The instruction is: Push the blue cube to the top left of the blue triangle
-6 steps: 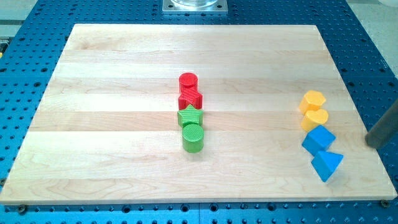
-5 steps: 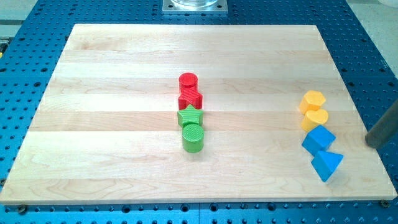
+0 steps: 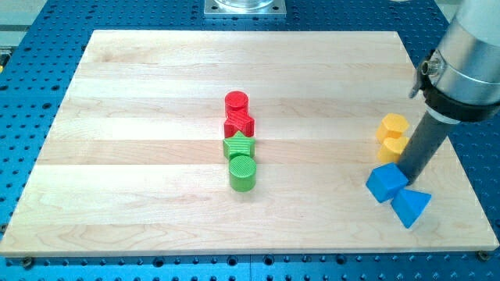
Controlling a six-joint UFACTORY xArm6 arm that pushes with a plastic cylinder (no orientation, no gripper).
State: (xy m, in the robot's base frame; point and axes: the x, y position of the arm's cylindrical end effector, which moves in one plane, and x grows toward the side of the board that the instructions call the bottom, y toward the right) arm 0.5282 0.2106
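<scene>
Two clusters of blocks on our board, with my tip at the right-hand one.

On the wooden board (image 3: 141, 117) we find a column at the centre: red cylinder (image 3: 237, 102) farthest, red star (image 3: 239, 125) touching it, then green star (image 3: 238, 146), then green cylinder (image 3: 242, 172) nearest. On the right, a yellow hexagon sits behind a yellow heart; nearer lie the blue cube (image 3: 387, 183) and, to its near right, the blue triangle (image 3: 411, 206). My tip (image 3: 408, 180) stands at the cube's right, just behind the triangle.
</scene>
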